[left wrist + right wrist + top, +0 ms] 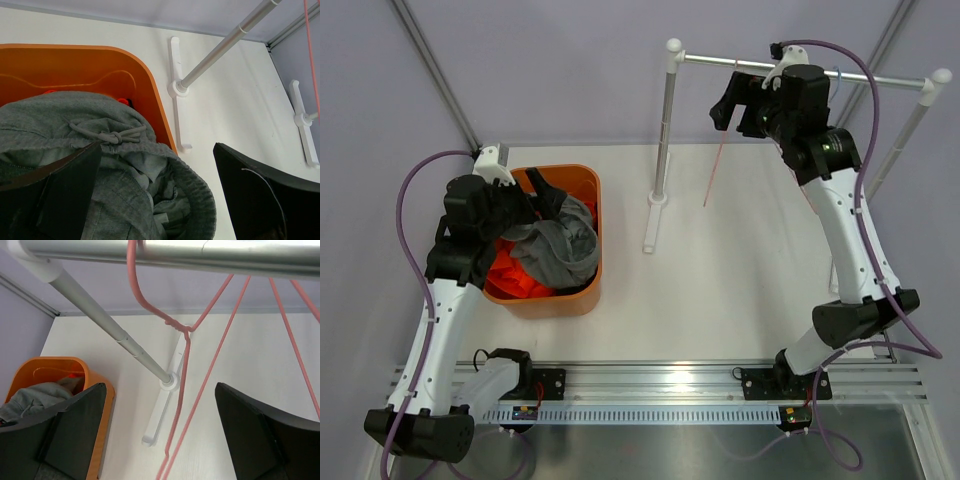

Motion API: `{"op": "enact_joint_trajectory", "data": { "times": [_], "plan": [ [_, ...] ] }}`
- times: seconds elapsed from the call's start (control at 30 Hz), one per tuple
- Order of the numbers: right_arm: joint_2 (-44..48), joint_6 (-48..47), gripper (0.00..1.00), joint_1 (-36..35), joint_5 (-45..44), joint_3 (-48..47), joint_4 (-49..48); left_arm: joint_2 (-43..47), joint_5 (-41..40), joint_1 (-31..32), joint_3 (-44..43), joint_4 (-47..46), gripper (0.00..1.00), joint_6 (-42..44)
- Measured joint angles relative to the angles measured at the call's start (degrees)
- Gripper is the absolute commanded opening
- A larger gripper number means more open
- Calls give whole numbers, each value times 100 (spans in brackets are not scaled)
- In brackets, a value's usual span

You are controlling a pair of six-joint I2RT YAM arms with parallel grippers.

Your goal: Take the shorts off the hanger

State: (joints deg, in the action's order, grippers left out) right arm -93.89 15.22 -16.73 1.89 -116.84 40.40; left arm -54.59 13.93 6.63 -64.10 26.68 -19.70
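left fingers (60,200): spread wide over the bin; pinching nothing; the near pad overlaps grey cloth in the wrist view, contact cannot be told
right fingers (265,435): spread wide just under the rail (150,252); gripping nothing; the hanger's wires run down between them in the wrist view, apart from both pads
hanger (186,332): pink wire; hooked over the rail; lower end cut off by the frame edge
grey shorts (125,175): bunched on top in the orange bin (555,300); drawstring knot facing up
orange shorts (510,280): in the same bin, under the grey pair; mostly covered
bin: stands on the table (740,270), left of the rack post
dark mass (548,195): at the bin's far end; the left gripper's fingers
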Motion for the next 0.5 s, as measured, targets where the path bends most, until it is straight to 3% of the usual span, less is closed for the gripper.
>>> {"op": "enact_joint_trajectory", "data": {
  "times": [0.33, 0.5],
  "plan": [
    [1799, 20, 99, 0, -236, 1198, -22, -2, -31, 7, 0, 26, 99, 68],
    [2859, 103, 100, -4, -201, 2288, -136, -2, -39, 7, 0, 26, 99, 85]
  ]
}}
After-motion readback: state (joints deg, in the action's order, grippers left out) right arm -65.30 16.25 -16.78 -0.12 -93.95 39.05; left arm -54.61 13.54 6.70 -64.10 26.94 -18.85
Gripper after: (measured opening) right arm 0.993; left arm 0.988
